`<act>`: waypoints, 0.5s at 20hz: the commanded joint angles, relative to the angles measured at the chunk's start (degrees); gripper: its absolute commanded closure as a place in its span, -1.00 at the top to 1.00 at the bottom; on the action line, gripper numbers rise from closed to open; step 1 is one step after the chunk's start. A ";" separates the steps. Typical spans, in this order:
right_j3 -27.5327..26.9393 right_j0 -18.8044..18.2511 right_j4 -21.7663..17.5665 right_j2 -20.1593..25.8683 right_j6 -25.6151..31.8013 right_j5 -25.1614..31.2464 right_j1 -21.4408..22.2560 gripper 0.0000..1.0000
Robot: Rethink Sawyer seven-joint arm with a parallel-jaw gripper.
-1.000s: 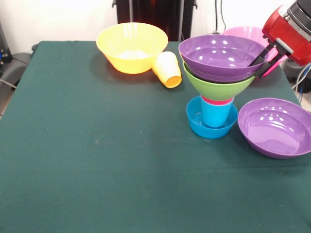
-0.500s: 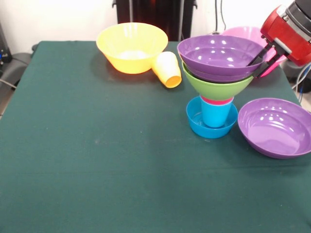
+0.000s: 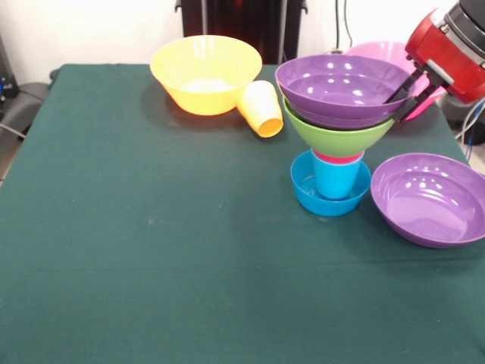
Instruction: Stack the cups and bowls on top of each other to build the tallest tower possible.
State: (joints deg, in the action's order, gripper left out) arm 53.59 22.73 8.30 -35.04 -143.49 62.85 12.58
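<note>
My gripper (image 3: 407,89) pinches the rim of the purple bowl (image 3: 341,87) topping the tower (image 3: 333,136), near the table's (image 3: 151,227) far right corner. The bowl seems slightly tilted. A second purple bowl (image 3: 430,199) lies below my gripper, toward the table's near edge.

a single camera gives the front view. it stands at the near edge of the dark green cloth-covered table (image 3: 151,250), raised and tilted down, facing the far wall. it sits back enough to take in nearly the whole tabletop; the right edge cuts off the wide shallow purple plastic bowl (image 3: 429,199). no second view is given to share the scene.
</note>
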 commanded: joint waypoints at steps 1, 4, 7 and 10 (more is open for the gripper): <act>2.15 -0.65 0.69 3.42 -11.56 -3.03 -0.97 1.00; 2.29 -0.62 0.70 3.43 -11.58 -3.17 -0.94 1.00; 2.37 -0.61 0.79 3.49 -11.65 -3.07 -0.90 1.00; 2.38 -0.62 0.83 3.54 -11.57 -2.97 -0.87 1.00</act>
State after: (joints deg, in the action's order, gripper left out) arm 53.59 22.72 8.30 -35.07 -143.49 62.85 12.54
